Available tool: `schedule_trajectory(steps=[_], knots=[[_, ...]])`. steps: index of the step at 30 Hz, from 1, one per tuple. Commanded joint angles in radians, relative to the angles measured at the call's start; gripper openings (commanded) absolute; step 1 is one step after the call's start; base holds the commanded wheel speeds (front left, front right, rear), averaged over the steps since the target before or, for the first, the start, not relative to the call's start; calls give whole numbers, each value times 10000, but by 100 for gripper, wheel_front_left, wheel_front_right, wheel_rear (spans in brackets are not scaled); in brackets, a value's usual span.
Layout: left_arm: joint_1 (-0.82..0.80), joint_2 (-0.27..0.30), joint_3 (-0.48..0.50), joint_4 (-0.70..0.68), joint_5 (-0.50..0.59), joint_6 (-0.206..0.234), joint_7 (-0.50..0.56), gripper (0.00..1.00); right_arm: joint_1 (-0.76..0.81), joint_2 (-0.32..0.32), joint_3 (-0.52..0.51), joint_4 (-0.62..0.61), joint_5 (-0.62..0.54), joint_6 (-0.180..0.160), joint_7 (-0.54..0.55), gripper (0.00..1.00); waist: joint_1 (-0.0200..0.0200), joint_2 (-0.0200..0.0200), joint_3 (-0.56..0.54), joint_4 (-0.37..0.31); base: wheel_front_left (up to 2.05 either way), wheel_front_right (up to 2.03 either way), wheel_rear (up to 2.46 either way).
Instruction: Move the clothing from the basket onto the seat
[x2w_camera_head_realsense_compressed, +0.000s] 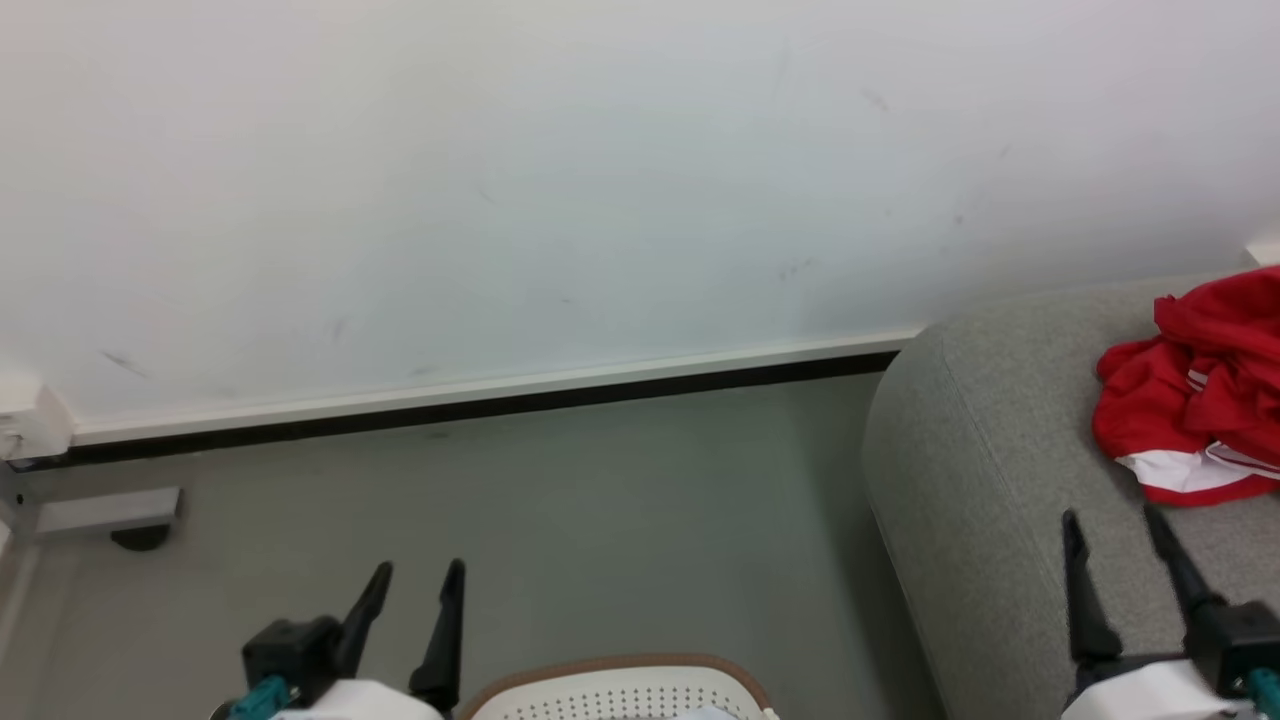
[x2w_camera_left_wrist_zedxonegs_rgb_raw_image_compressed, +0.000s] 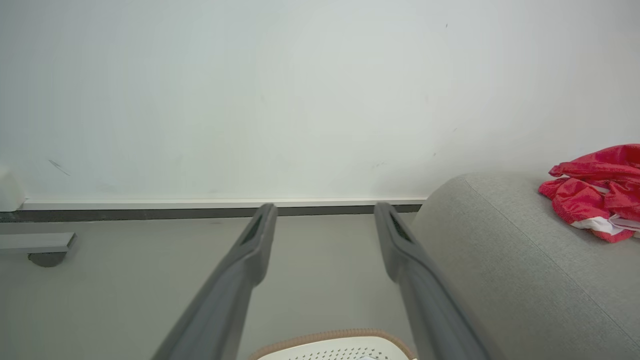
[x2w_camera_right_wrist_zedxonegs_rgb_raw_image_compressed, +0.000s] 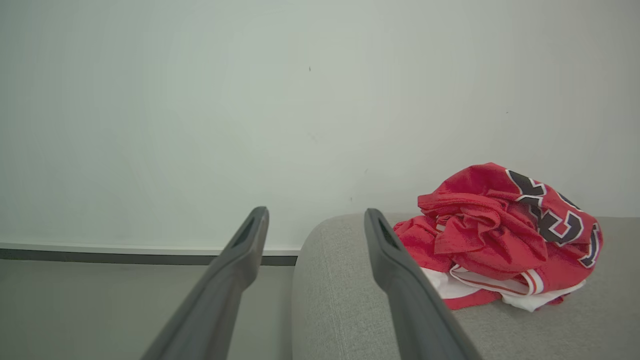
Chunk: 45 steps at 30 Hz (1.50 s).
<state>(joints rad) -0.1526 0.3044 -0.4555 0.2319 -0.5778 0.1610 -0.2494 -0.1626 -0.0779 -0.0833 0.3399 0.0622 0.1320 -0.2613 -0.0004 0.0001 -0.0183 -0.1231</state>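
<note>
Evidently my left gripper (x2w_camera_head_realsense_compressed: 420, 577), beside the basket (x2w_camera_head_realsense_compressed: 620, 668), and my right gripper (x2w_camera_head_realsense_compressed: 1111, 520), above the seat (x2w_camera_head_realsense_compressed: 980, 450), gape wide, the 2 of them empty. The clothing (x2w_camera_head_realsense_compressed: 1195, 400) lies heaped on the seat, so I judge nothing needs holding; the basket's inside is mostly hidden.

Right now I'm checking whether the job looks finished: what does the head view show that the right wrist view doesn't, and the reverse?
Head view's own: the basket rim at the bottom edge with its inside cut off, the open left gripper, and a grey bracket by the wall. Right wrist view's own: black-and-white lettering on the clothes. Shared: the red clothes heaped on the sofa, the open right gripper holding nothing, the white wall and the floor.
</note>
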Motion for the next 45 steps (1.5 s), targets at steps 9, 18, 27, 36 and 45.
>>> schedule_trajectory(steps=[9, 18, 27, 36, 45], knots=[[1069, -218, 825, 18, 745, 96, -153, 100, 1383, 260, 493, -139, 364, -26, -26, 100, 4, -1, -373, 259, 0, 0, 0], [1471, -668, 1594, 48, 1493, -171, -156, 100, 1882, 281, 794, -46, 734, -26, -26, 100, 4, -1, -546, 255, 0, 0, 0], [1667, -1135, 2222, 315, 2035, -524, -158, 100, 1826, 284, 1130, 111, 844, -26, -26, 100, 4, -1, -609, 313, 0, 0, 0], [1552, -1431, 2594, 521, 2143, -905, -138, 0, 1808, 297, 1191, 173, 766, 0, 5, 0, 4, -1, -609, 409, 0, 0, 0], [1530, -1620, 2830, 805, 1128, -1066, 227, 0, 1735, 335, 1009, 383, 1963, -1, 407, 0, 4, -1, -573, 452, 0, 0, 0]])
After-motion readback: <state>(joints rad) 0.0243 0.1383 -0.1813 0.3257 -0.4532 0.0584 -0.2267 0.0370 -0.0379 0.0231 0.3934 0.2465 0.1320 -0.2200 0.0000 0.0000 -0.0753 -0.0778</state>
